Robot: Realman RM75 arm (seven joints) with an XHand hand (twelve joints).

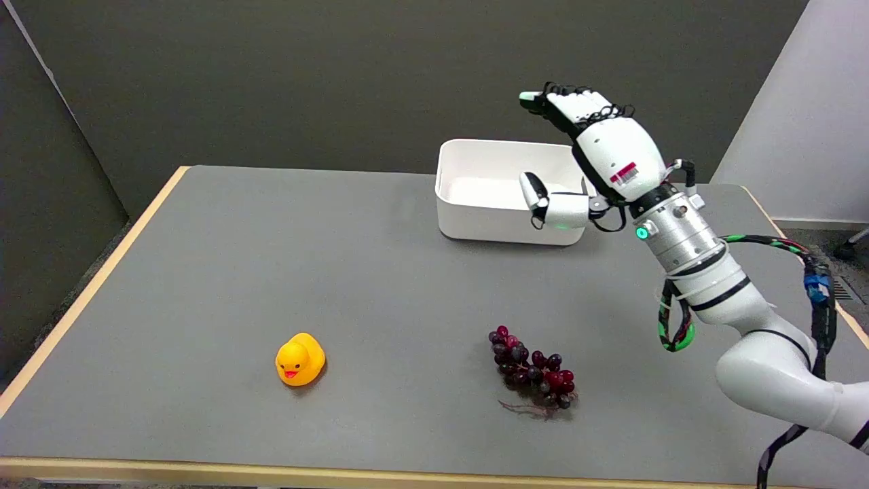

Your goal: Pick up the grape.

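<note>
The grape [533, 370] is a bunch of dark red and purple berries. It lies on the grey table [380, 285] in the lower middle of the frame, a little right of the centre. Its long axis runs on a diagonal, from the upper left to the lower right. The thicker end with more berries is at the lower right, and a thin brown stem shows just below that end, pointing to the left.

The right hand [597, 153] is in the upper right of the frame, raised in the air, well apart from the grape. Its fingers are stretched and close together, pointing to the upper left, with the thumb spread below them. It holds nothing. In the picture it overlaps the right part of the white bin [475, 197], which stands near the far edge of the table.

A yellow rubber duck [300, 359] sits to the left of the grape, well apart from it. Between the grape and the bin the table surface is bare. The near edge of the table, with its pale wooden border, runs below the grape, near to it.
</note>
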